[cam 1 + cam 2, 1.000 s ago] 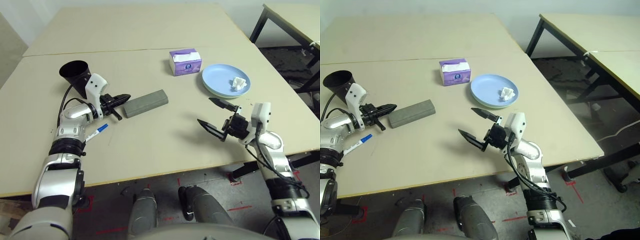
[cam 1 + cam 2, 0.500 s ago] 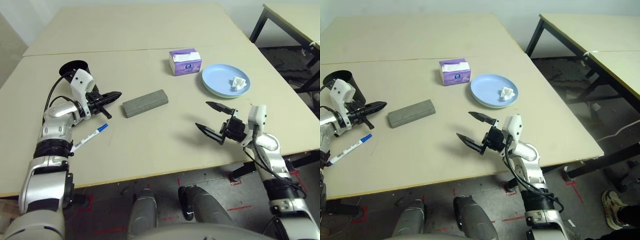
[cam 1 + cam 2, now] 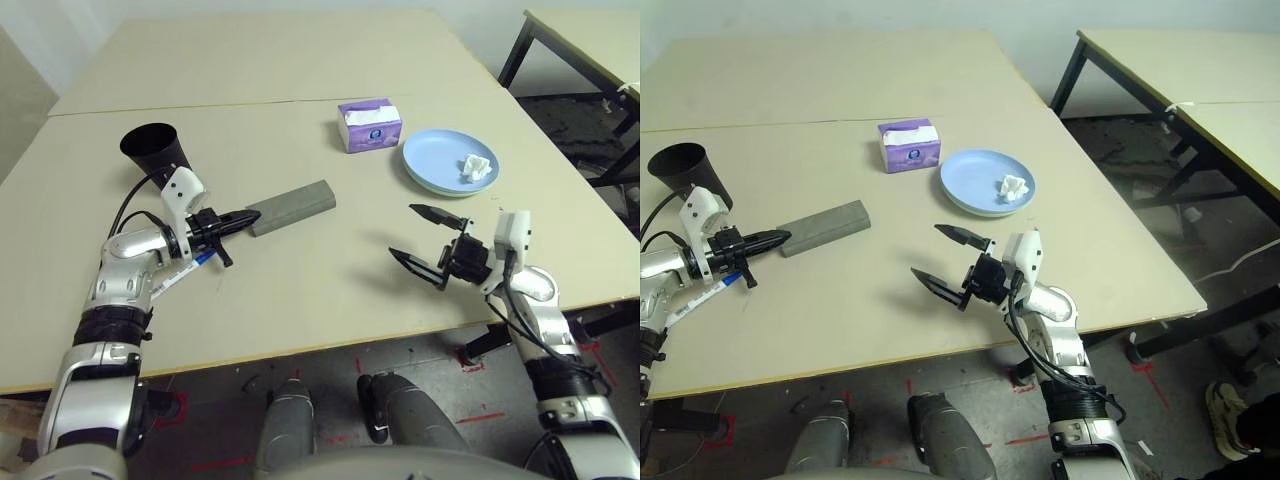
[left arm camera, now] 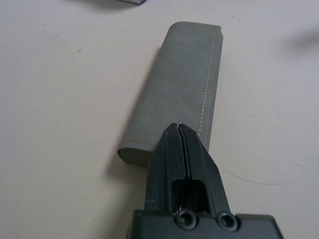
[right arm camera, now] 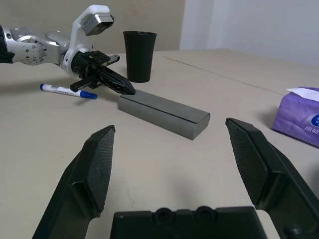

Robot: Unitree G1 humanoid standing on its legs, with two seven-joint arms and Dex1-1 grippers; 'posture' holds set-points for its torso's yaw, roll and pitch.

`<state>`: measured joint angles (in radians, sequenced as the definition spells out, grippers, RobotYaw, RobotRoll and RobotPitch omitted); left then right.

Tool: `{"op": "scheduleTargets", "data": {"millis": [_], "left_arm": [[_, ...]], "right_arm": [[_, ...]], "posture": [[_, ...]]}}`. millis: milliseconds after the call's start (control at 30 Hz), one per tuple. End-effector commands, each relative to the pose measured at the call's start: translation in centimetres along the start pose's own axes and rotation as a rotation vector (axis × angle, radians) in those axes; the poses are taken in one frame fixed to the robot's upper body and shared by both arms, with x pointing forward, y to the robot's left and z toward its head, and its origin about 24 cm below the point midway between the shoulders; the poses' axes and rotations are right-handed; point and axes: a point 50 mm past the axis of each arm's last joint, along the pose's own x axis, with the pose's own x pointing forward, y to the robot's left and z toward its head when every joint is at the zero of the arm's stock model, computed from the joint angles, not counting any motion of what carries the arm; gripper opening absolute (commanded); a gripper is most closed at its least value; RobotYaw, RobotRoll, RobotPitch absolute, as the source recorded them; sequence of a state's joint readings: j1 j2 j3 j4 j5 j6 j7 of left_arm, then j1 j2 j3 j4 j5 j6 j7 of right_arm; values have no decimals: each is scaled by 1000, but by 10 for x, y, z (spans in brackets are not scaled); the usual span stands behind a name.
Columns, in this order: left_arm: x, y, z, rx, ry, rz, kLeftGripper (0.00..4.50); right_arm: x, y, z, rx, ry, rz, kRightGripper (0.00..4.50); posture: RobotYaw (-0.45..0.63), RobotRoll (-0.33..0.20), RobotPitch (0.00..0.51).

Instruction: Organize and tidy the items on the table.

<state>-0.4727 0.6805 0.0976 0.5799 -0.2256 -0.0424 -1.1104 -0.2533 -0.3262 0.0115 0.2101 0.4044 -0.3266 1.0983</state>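
I have my closed left claw (image 3: 254, 215) at the left end of the grey case; right claw (image 3: 421, 239) waiting open, probably grasping next.

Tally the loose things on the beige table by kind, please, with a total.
Glasses case: 1
Black cup: 1
Blue-capped marker: 1
Tissue box: 1
Blue plate: 1
Green plate under it: 1
Crumpled tissue: 1
Total: 7
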Motion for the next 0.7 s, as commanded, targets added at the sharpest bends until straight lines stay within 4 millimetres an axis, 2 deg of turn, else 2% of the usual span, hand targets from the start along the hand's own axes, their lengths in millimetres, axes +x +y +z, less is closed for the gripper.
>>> {"op": "scheduleTargets", "data": {"millis": [33,133,200,300,467,700], "left_arm": [[-8,4,8,6,9,-6,31],[-27,10,31,37,1,-20,31],[-35,10,39,44,14,-27,31],[-60,12,56,45,96,-24,31],[-92,5,75,48,296,-24,31],[-111,-7,84,70,542,-52,31]], "right_arm": [[0,2,0,2,-6,23,4500],[3,8,-2,2,-6,112,4500],[5,10,-2,9,-15,143,4500],[15,21,-2,30,-42,250,4500],[25,33,-2,63,-67,404,4500],[35,37,-1,90,-80,552,4500]], "posture": [[-77,0,143],[-66,0,148],[-51,0,154],[-20,0,169],[15,0,190],[59,0,212]]}}
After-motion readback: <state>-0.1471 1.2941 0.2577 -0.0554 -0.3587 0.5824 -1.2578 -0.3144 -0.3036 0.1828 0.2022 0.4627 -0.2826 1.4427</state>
